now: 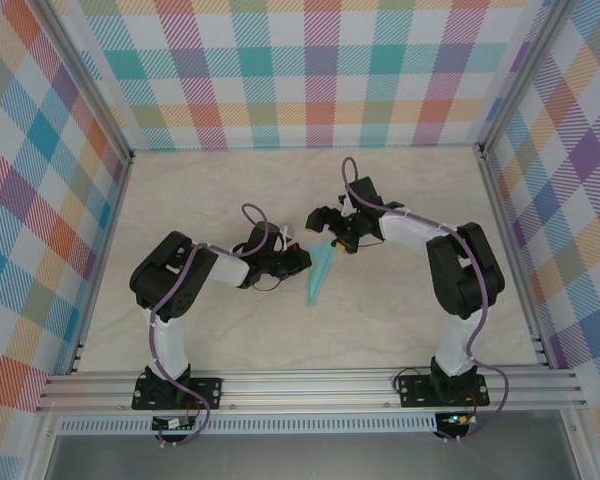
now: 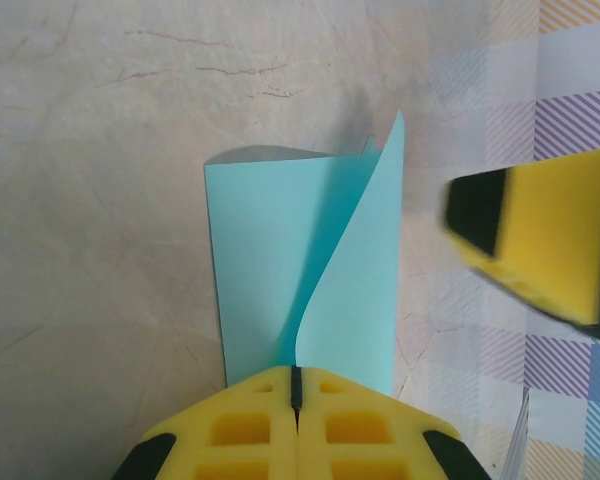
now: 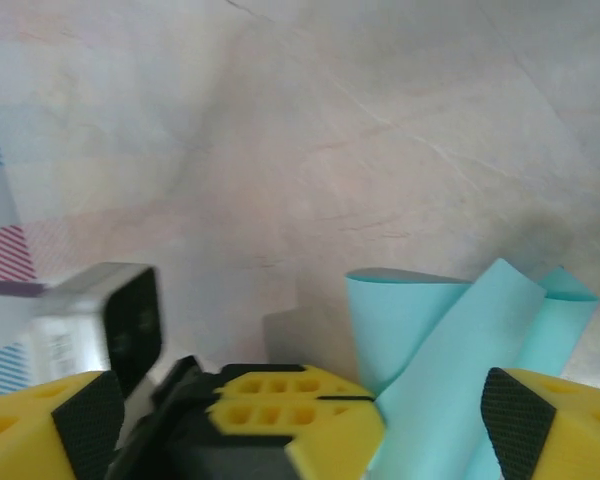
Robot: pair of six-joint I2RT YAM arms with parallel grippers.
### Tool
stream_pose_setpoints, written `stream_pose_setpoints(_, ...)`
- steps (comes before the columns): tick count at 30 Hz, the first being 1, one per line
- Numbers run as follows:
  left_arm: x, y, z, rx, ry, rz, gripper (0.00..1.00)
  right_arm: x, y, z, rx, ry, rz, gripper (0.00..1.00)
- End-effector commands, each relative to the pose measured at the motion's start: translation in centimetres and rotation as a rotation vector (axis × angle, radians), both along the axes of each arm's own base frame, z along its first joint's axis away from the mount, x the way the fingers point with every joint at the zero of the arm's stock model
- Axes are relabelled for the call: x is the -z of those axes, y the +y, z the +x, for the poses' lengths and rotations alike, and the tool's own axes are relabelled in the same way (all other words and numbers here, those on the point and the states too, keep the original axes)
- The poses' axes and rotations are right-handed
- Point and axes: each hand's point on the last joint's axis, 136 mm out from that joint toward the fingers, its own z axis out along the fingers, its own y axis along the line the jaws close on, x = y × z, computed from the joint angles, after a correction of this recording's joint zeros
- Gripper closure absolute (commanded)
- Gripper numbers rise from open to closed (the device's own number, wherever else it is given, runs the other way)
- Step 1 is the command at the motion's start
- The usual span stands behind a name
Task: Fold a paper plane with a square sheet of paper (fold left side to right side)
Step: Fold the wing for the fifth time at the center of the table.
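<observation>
The square sheet of paper [image 1: 320, 276], plain light turquoise, lies folded into a slim pointed paper plane shape on the table's middle, its tip toward the near edge. In the left wrist view the paper plane [image 2: 270, 250] has one flap curling upward, and that flap's lower edge runs into the seam of my left gripper [image 2: 296, 385], which is shut on it. My left gripper [image 1: 298, 262] reaches in from the left. My right gripper [image 1: 332, 230] hovers at the paper's far end, open wide. Its jaws [image 3: 305, 430] straddle the left fingers [image 3: 280, 395] and the raised paper [image 3: 450, 340].
The pale marbled table [image 1: 230, 180] is boxed in by plaid walls [image 1: 300, 70] at the back and both sides, on aluminium frame rails [image 1: 310, 385]. One finger of the right gripper [image 2: 540, 235] hangs close beside the paper's right edge.
</observation>
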Motion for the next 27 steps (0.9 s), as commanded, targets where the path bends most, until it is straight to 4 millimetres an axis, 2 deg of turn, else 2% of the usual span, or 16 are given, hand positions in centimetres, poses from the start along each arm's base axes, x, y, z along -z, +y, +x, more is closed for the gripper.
stream_pose_setpoints(1, 2.0, 1.4, -0.6, -0.023, 0.038, 0.055, 1.0, -2.7, -0.5, -0.1, -0.003, -0.08, 0.025, 0.17)
stream_pose_setpoints(2, 2.0, 1.4, -0.6, -0.023, 0.036, 0.055, 1.0, -2.6, -0.5, -0.4, -0.008, -0.073, 0.031, 0.23)
stream_pose_setpoints(4, 2.0, 1.4, -0.5, -0.023, 0.035, 0.056, 1.0, -1.5, -0.3, -1.3, -0.018, -0.034, 0.046, 0.41)
stream_pose_setpoints(10, 2.0, 1.5, -0.6, -0.025, 0.036, 0.062, 1.0, 1.9, 0.8, -3.3, -0.054, 0.057, 0.07, 0.78)
stream_pose_setpoints(12, 2.0, 1.5, -0.6, -0.024, 0.035, 0.063, 1.0, 2.7, 1.2, -3.6, -0.061, 0.075, 0.067, 0.8)
stream_pose_setpoints(16, 2.0, 1.5, -0.5, -0.025, 0.035, 0.064, 1.0, 3.9, 1.6, -3.9, -0.073, 0.099, 0.049, 0.77)
stream_pose_setpoints(21, 2.0, 1.5, -0.6, -0.023, 0.034, 0.068, 1.0, 5.2, 1.1, -4.0, -0.071, 0.123, -0.004, 0.78)
stream_pose_setpoints(27, 2.1, 1.8, -0.6, -0.029, 0.036, 0.081, 1.0, 5.9, 0.6, -4.2, -0.069, 0.131, -0.035, 0.78)
